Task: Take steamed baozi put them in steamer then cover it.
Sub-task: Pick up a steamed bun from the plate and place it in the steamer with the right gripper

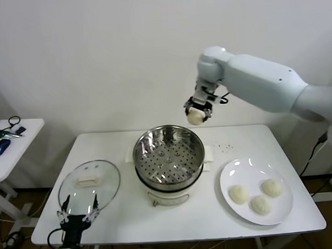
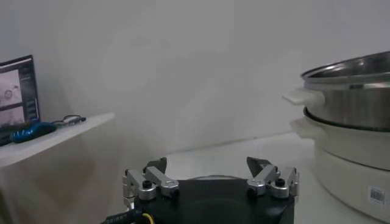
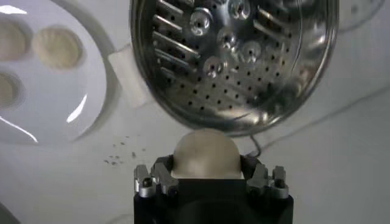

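My right gripper (image 1: 197,114) is shut on one off-white baozi (image 1: 195,117) and holds it in the air behind and above the far right rim of the steamer (image 1: 169,156). In the right wrist view the bun (image 3: 204,153) sits between the jaws, with the empty perforated steel basket (image 3: 234,61) below. Three more baozi (image 1: 238,194) lie on the white plate (image 1: 283,210) at the right. My left gripper (image 1: 78,208) is open and empty, parked low at the table's front left, over the near edge of the glass lid (image 1: 89,184).
The steamer stands on a white electric pot base (image 2: 356,152) in the table's middle. A small side table (image 1: 7,145) with cables and a blue object stands at the left. A white wall is behind. Small dark specks (image 1: 225,147) lie on the table behind the plate.
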Robot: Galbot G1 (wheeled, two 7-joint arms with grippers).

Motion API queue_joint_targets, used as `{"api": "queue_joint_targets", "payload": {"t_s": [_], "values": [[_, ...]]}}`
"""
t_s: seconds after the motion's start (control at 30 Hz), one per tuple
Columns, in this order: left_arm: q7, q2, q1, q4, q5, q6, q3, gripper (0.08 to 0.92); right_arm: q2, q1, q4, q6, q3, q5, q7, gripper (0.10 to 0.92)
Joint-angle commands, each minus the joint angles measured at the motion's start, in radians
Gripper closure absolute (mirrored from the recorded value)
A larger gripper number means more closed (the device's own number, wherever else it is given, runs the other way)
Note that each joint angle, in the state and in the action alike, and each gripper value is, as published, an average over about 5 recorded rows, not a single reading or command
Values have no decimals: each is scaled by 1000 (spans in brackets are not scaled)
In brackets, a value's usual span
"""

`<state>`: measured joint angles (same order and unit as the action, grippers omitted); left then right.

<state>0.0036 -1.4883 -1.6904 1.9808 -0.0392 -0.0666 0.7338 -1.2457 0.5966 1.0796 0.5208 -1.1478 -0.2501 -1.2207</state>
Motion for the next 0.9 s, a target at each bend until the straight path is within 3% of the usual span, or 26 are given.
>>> {"api": "queue_joint_targets", "payload": {"t_s": [0.03,0.47,0.9], "values": [[0,5,0,7,-1,5,0,177,-97,-41,59,111,39,-190,11,313],[2,18,-5,23,-6,7,-2,177,-145,-214,30,167,88,-427,56,313],[-8,14,-14,14,1,-4,4,177,-162,-295,-29,166,94,-464,57,313]]}}
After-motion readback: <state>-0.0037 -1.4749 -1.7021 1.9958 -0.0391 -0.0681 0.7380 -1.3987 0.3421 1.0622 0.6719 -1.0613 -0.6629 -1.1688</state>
